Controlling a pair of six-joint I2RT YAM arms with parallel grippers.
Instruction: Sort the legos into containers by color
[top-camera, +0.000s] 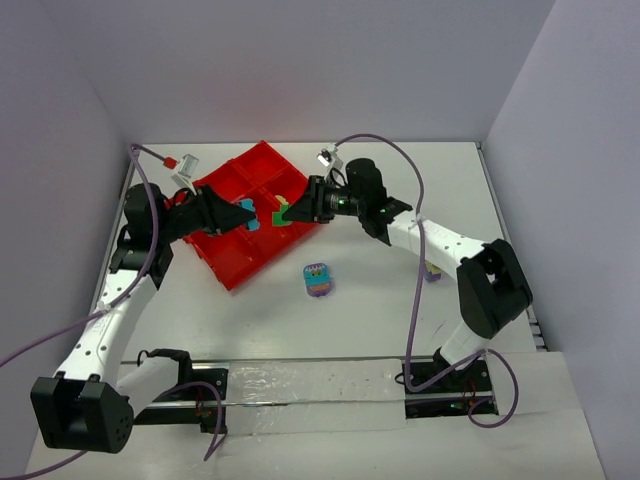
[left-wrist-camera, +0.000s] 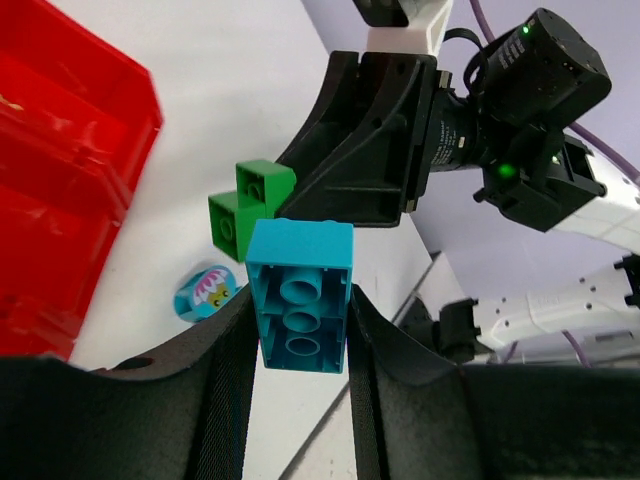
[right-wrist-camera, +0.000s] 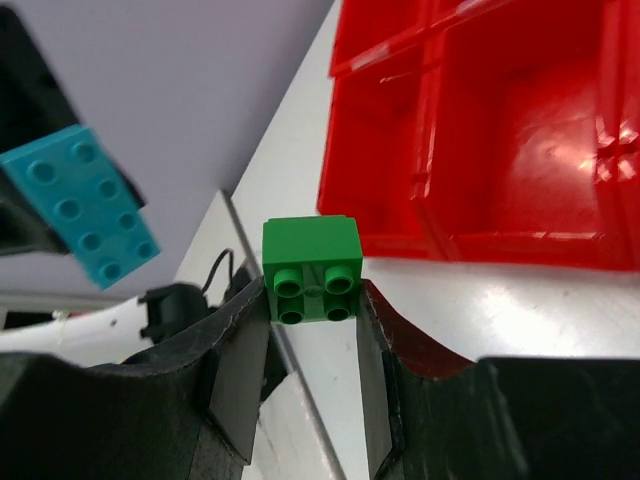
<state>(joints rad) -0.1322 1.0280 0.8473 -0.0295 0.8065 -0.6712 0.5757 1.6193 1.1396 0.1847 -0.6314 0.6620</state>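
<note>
Left arm (top-camera: 112, 308), right arm (top-camera: 432, 237) reaching inward; jaws clamped.

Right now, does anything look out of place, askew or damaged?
Nothing looks damaged or spilled. The red tray sits at an angle to the table edges, and a mixed-colour printed brick lies outside it, unsorted.

Bright, even light; perhaps slight blur

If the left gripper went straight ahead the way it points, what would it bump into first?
Most likely the green brick in the right gripper, which faces it just ahead. The left gripper holds a teal brick out front, so that would touch first. How exactly they line up is unclear.
</note>
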